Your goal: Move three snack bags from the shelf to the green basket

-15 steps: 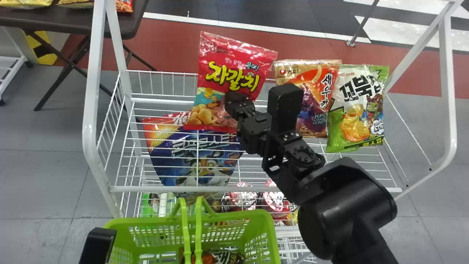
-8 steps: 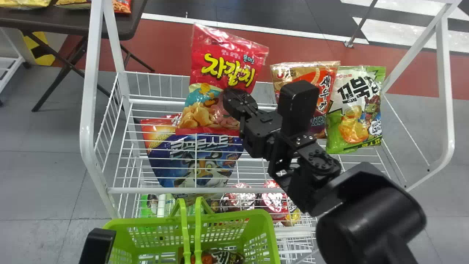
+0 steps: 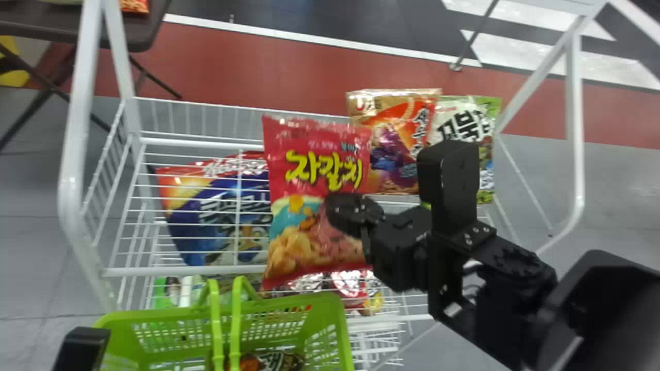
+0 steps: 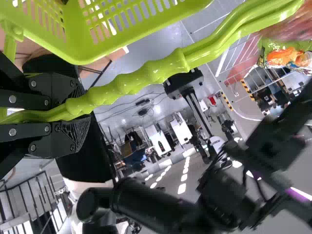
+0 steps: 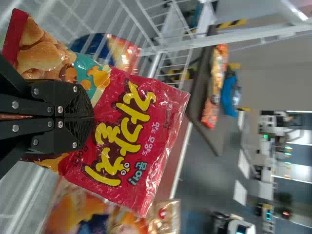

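Right gripper [image 3: 344, 211] has the red snack bag [image 3: 319, 170] pinched mid-frame, above the green basket [image 3: 289, 301] at lower left! Left gripper [image 4: 80, 114] clamps the basket handle [image 4: 131, 80]. White wire shelf [image 3: 170, 270] behind, its side frames hemming left and right, grey floor [image 3: 624, 211] stretching beyond.
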